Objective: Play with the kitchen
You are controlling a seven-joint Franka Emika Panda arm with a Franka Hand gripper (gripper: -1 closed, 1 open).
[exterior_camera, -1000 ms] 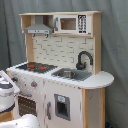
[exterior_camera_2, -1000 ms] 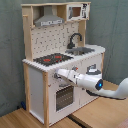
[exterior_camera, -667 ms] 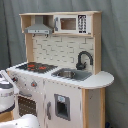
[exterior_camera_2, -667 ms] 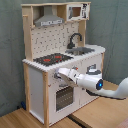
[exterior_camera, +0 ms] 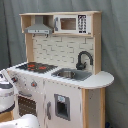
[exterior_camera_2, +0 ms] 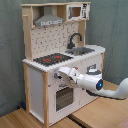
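Second exterior view: white robot arm [exterior_camera_2: 92, 82] enters from 4 o'clock, its gripper [exterior_camera_2: 60, 75] against the front panel of the pale wood and white toy kitchen [exterior_camera_2: 37, 90], above the oven door [exterior_camera_2: 62, 97]; finger opening cannot tell. Behind: black-red stovetop [exterior_camera_2: 50, 59], grey sink [exterior_camera_2: 80, 50], black faucet [exterior_camera_2: 75, 38], grey hood [exterior_camera_2: 48, 20].

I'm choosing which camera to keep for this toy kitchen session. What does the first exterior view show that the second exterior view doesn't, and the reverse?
Only the first exterior view shows the rounded counter end close up and the panel under the sink.

Only the second exterior view shows part of the arm reaching to the kitchen's front, its gripper by the knobs above the oven door, and the wooden floor.

Both show the stovetop, sink, faucet and hood.
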